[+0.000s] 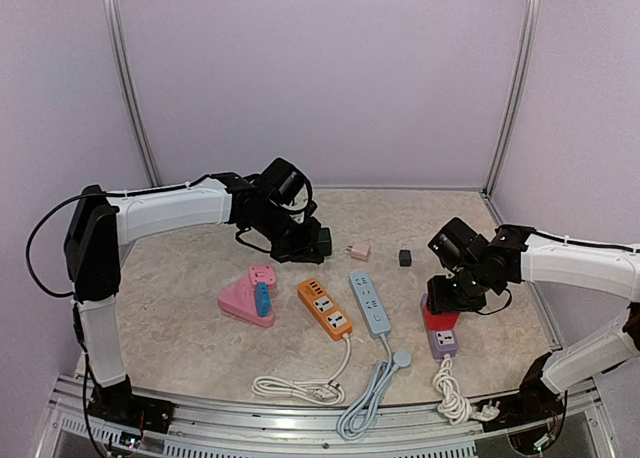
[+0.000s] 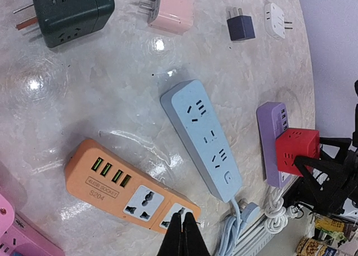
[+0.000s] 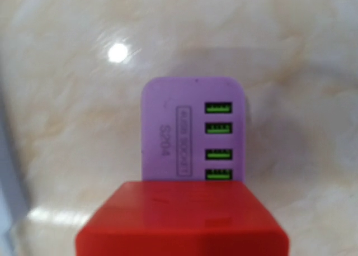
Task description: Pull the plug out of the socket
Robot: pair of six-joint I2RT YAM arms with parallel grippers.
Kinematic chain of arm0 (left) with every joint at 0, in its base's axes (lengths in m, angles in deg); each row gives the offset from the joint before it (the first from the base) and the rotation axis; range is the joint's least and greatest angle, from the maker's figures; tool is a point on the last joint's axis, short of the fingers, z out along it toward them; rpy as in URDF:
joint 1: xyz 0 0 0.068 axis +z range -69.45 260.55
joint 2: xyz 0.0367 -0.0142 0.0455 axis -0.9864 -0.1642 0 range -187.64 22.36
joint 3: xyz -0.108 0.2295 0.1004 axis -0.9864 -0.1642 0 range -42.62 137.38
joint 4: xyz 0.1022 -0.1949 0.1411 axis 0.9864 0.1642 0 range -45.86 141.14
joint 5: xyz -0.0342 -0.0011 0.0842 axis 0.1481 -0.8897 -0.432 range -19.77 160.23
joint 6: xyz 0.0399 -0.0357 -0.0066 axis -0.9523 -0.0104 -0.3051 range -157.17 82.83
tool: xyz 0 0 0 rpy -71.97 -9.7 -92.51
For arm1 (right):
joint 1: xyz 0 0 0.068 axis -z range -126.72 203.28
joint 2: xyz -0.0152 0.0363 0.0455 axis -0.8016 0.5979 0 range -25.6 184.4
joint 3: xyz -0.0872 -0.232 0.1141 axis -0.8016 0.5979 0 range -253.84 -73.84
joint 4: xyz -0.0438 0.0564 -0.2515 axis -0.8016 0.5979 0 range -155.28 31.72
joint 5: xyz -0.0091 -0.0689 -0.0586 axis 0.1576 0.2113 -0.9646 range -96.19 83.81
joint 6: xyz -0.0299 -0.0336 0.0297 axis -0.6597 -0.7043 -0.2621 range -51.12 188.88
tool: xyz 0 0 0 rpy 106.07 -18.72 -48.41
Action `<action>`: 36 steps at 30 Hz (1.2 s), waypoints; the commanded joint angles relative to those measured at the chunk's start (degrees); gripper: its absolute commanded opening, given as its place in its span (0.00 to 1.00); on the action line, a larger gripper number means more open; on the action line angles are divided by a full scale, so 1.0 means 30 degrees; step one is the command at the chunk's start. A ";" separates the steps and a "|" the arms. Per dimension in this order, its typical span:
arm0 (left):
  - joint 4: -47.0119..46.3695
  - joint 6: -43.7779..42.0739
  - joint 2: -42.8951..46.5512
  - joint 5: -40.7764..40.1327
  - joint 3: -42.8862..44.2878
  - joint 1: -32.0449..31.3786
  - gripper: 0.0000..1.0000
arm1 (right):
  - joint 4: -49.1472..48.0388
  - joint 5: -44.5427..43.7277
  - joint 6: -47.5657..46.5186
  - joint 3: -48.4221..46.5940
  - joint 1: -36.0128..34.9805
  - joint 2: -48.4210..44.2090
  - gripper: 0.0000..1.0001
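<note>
grasp step: my right end effector (image 1: 441, 298) is at the red plug (image 3: 184, 219), seated in the purple socket strip (image 3: 193, 127); whether it's clamped, i cannot tell. my left end effector (image 2: 182, 233) is together. next, i reckon: firm grip, straight pull off the strip.

Red on purple
Beneath the right pincer (image 1: 447, 300) a red plug (image 3: 184, 219) is seen; the socket strip (image 3: 168, 133) is purple, its ports (image 3: 218, 141) green.
</note>
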 commanded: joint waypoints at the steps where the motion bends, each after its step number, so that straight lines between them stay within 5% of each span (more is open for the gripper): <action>1: -0.0061 -0.0089 -0.0338 0.0396 0.0648 0.0002 0.00 | 0.0835 0.2555 -0.1352 -0.0250 -0.0634 -0.1260 0.19; 11: -0.0314 -0.0235 -0.1427 0.0833 0.1913 -0.0563 0.00 | -0.0684 0.2215 -0.2959 -0.1607 -0.1627 0.0579 0.19; 26: -0.0881 -0.0298 -0.7192 0.2420 0.7164 -0.2100 0.00 | -0.7103 0.1169 -0.5756 -0.1945 -0.1610 0.3084 0.16; 36: -0.0598 -0.0337 -1.0821 0.2702 1.0716 -0.2351 0.00 | -0.7094 0.1434 -0.5664 -0.2144 -0.1608 0.3927 0.15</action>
